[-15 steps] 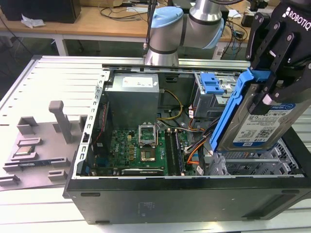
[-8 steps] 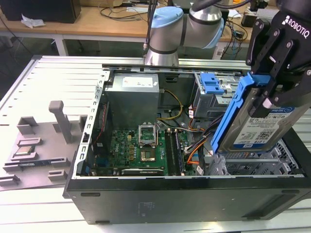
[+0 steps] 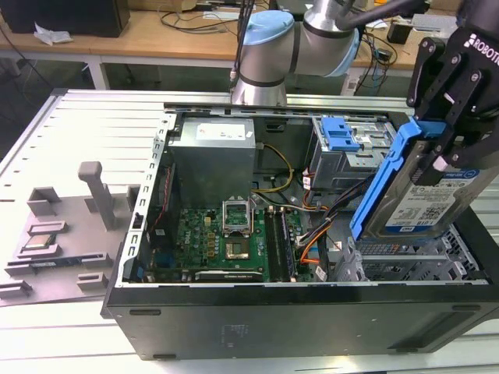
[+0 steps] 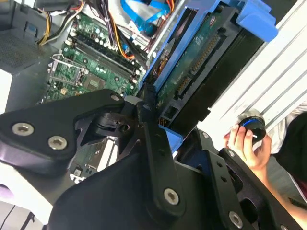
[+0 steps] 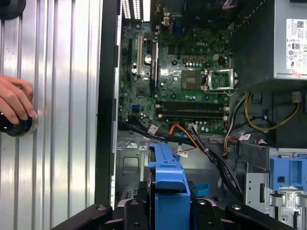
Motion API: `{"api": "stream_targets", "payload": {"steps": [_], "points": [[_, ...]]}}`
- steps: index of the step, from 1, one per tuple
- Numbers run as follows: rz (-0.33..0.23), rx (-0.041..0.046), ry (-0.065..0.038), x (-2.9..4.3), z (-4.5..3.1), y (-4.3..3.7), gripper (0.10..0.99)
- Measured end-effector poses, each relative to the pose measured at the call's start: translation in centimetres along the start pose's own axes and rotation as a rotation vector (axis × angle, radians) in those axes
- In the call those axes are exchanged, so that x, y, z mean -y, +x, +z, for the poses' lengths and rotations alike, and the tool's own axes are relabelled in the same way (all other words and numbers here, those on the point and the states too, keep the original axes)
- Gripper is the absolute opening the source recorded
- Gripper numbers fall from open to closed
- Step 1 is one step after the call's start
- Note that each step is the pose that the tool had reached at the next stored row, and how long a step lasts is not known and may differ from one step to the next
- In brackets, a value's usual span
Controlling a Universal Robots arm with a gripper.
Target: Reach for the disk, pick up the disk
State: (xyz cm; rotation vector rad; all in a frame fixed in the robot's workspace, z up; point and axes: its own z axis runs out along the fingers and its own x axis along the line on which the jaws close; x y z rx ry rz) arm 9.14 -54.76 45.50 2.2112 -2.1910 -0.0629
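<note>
The disk [image 3: 421,201] is a silver hard drive with a white-and-blue label in a blue plastic bracket [image 3: 380,185]. It hangs tilted above the open computer case [image 3: 296,315], at the exterior view's right. My black gripper [image 3: 443,154] is shut on its upper edge. In the second wrist view the disk's green circuit-board underside [image 4: 194,55] runs away from one gripper finger [image 4: 149,125]. The first wrist view has the blue bracket [image 5: 168,184] clamped between the gripper's black links.
Inside the case lie the green motherboard [image 3: 226,234], a grey power-supply box [image 3: 214,148], loose cables [image 3: 316,234] and a drive cage with a blue latch [image 3: 341,134]. A grey fixture [image 3: 54,226] sits on the table at the exterior view's left. A person's hand [image 5: 14,103] rests on a knob beside the case.
</note>
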Motion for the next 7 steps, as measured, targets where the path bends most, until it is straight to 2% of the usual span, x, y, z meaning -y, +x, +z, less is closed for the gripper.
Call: {"api": "stream_targets", "payload": {"steps": [2,7], "points": [[0.000,-0.0001,-0.001,0.41,0.21,0.01,0.369],[0.000,0.0000,-0.001,0.42,0.28,0.03,0.369]]}}
